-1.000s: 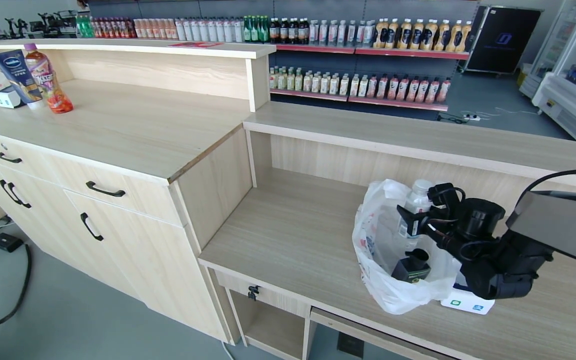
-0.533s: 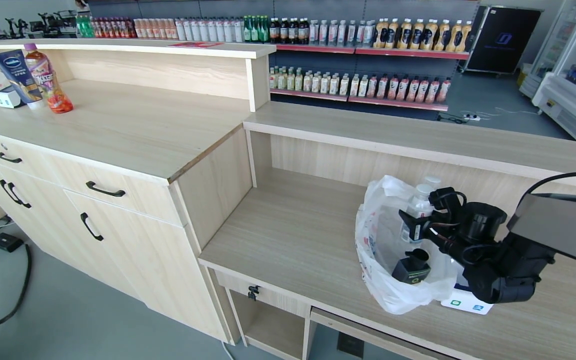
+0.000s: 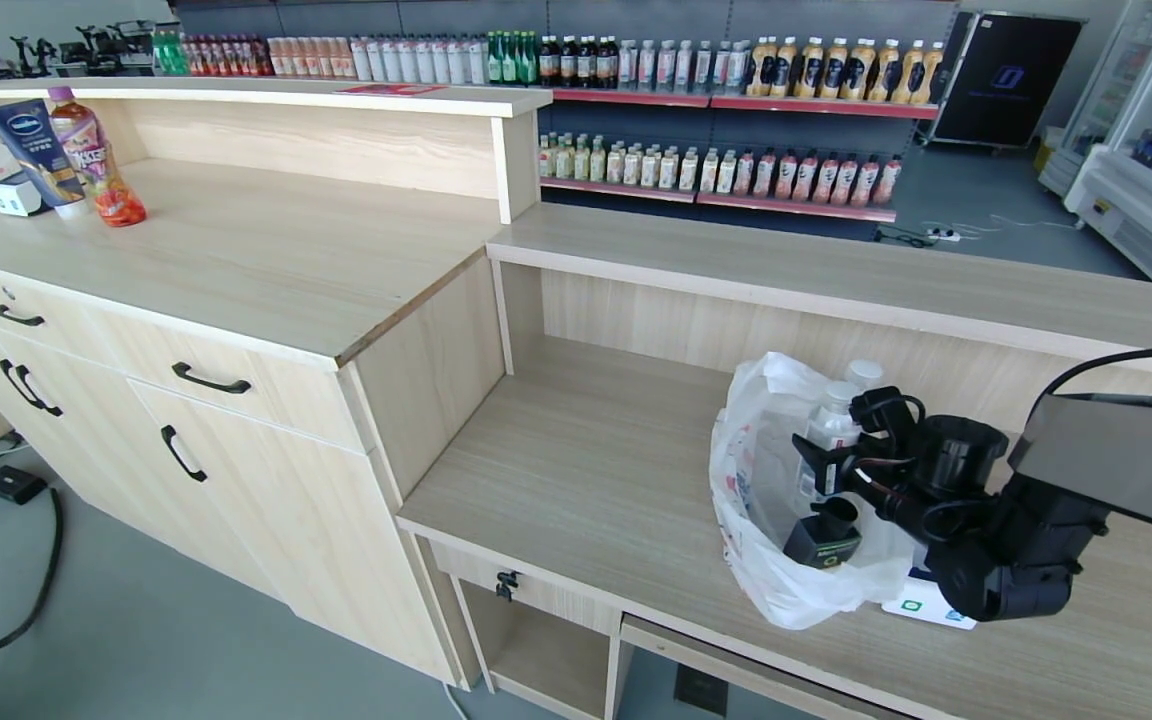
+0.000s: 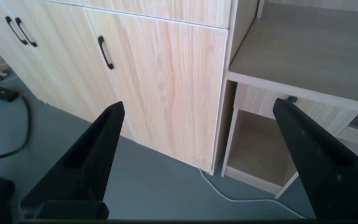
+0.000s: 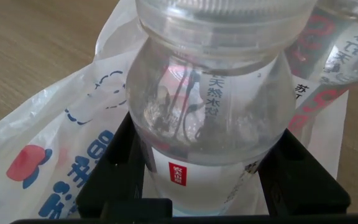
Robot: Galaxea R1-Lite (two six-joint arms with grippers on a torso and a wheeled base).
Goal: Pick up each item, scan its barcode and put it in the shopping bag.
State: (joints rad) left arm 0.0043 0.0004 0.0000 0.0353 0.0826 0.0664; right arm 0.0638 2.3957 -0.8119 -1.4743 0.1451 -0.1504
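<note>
Holding the shopping bag [image 3: 748,500], wooden counter [image 3: 586,470] fronts drink shelves [image 3: 716,100].

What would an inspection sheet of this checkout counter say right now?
Surface: pale wooden counter, stepped.
Job's things: clear bottle upright at the mouth of the shopping bag; dark item inside; second bottle just behind.
Clutter: drink bottle and blue pouch on the far upper counter.
Tools: right tool shut on the clear bottle; left tool open, above the floor.
Cables: black cable on the floor.
Surroundings: drink shelves.
</note>
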